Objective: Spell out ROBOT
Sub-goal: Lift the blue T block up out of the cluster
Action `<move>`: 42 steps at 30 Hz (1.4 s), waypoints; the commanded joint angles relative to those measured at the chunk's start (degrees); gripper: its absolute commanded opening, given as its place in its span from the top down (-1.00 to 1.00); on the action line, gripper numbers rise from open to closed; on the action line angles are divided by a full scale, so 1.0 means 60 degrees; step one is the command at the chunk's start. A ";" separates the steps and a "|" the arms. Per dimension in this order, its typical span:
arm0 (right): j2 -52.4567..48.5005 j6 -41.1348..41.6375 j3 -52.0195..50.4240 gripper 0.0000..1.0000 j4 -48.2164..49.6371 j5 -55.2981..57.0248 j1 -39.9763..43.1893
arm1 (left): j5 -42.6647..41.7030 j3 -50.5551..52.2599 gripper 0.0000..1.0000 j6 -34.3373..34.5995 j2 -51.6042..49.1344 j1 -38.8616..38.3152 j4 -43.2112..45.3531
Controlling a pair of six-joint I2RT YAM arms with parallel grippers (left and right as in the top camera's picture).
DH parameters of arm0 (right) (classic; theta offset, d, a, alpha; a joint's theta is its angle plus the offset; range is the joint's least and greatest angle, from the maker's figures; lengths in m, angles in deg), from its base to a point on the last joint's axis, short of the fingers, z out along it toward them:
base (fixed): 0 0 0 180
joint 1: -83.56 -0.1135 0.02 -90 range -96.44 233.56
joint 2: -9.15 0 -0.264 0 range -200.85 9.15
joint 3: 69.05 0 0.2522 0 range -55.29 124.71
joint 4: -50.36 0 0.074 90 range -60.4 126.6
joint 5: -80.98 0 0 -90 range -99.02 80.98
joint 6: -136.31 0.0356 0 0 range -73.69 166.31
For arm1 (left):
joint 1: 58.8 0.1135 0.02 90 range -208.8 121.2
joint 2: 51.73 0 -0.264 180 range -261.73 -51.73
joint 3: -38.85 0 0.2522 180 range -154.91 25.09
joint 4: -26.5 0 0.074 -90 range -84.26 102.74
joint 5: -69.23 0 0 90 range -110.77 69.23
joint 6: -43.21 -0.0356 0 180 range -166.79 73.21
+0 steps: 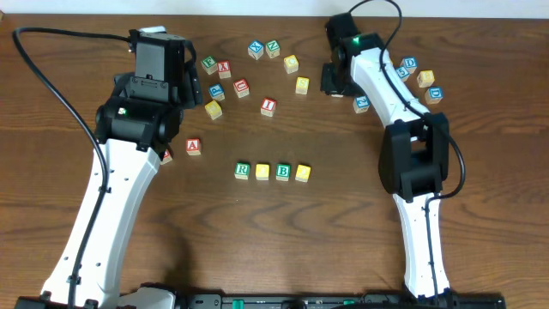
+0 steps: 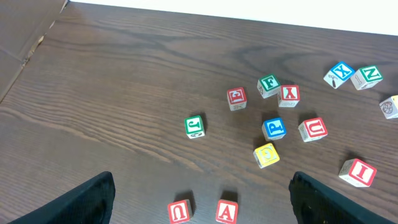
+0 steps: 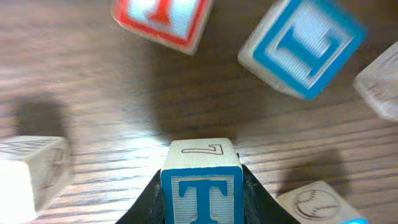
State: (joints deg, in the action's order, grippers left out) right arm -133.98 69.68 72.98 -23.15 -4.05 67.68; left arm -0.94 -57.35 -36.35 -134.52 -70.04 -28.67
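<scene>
The right gripper (image 3: 202, 210) is clamped on the T block (image 3: 202, 186). The block sits squarely between both fingers, its blue T facing the wrist camera. The left gripper (image 2: 200, 200) is spread wide and holds nothing. The four-block row (image 1: 272, 172) lies mid-table, well apart from the T block.

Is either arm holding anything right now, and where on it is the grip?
The right end effector grips a blue T block by its two opposite side faces. The left end effector is open and holds nothing.
</scene>
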 commanded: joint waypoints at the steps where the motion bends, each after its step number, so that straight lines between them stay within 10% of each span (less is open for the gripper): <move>1: -0.0095 -0.0197 0.0980 0.60 -0.0306 0.0393 -0.0051 | 0.0106 -0.0149 -0.76 -0.0058 -0.0055 0.0062 -0.0022; 20: -0.0091 -0.0266 0.5377 0.71 -0.3158 0.2510 -0.1494 | 0.0109 -0.0149 -0.76 -0.0138 -0.0055 0.0062 -0.0204; 42: 0.0015 0.0240 0.5497 0.73 -0.4051 0.2364 -0.1639 | 0.0102 -0.0149 -0.76 -0.0131 -0.0055 0.0058 -0.0240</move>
State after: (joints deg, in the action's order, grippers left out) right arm -133.98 70.19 104.93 -47.60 9.46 58.13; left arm -0.94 -57.35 -36.37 -134.52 -70.04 -29.78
